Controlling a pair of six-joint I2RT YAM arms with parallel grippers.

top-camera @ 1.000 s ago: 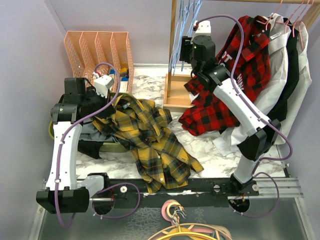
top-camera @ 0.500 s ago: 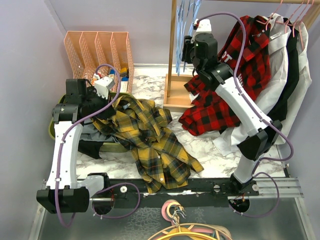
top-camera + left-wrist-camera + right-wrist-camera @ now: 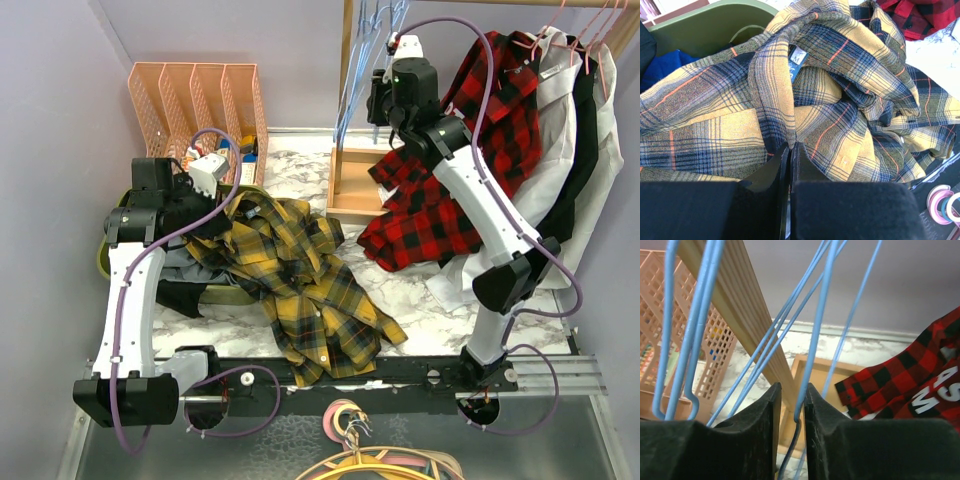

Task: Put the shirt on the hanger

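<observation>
1. Marble worktop (image 3: pixel 300 170), lilac walls, pink mesh file rack (image 3: pixel 195 100) at the back left.
2. Shirt (image 3: pixel 300 280): yellow and dark plaid, lying crumpled on the worktop left of centre. Its lower end reaches the near edge, and its upper end is bunched up at the left arm, over the rim of a green bin (image 3: pixel 705 25).
3. Left fingers (image 3: pixel 771 175): almost fully closed, pinching a fold of the shirt at their tips. The collar with its size label is just above the pinch.
4. Hanger (image 3: pixel 813 335): thin light-blue wire, hanging among several like it beside a wooden post (image 3: pixel 345 100) at the back centre.
5. Right fingers (image 3: pixel 760 430): raised high at the back and closed down to a narrow gap. The hanger wire runs through that gap, touching the right-hand finger.
6. Red and black plaid shirt (image 3: pixel 440 210) with white letters hangs just right of the right arm, its tail on the worktop.
7. Shirt and hanger are well apart, and the shirt is not on the hanger.
</observation>
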